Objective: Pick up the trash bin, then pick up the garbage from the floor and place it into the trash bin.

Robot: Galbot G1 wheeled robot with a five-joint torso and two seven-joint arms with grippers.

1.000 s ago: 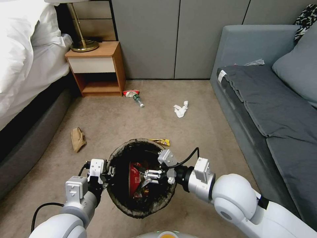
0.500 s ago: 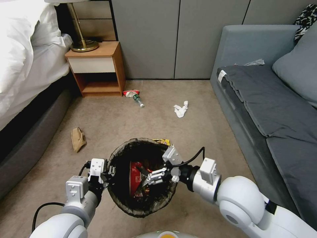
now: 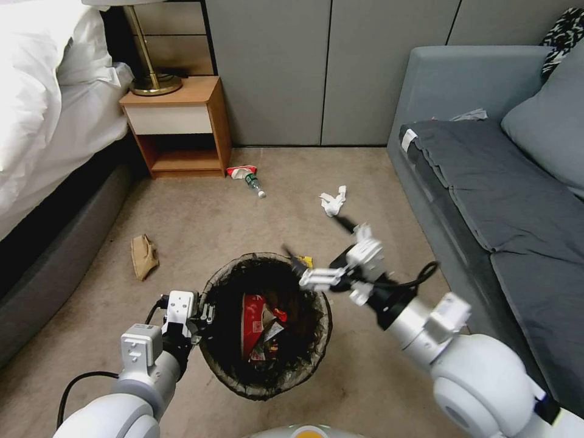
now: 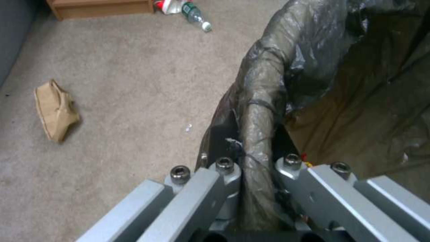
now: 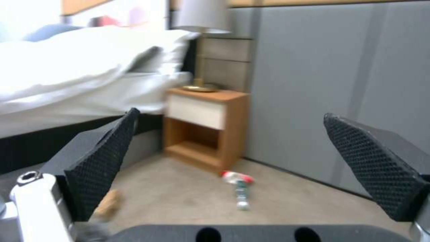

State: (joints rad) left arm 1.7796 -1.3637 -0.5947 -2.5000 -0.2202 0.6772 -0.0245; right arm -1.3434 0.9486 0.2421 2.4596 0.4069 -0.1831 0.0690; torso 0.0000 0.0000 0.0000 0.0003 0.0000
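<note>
The left gripper (image 3: 204,314) was clamped on the trash bin (image 3: 266,325) rim at nine o'clock; the right gripper (image 3: 319,250), fingers apart, hung at the bin's one o'clock.

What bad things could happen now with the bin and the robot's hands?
The left gripper pinches only the bag-covered rim of the trash bin, so the bin might tip or slip. The open right gripper hangs just past the bin's far rim, above the yellow wrapper, and might bump the rim when reaching down.
</note>
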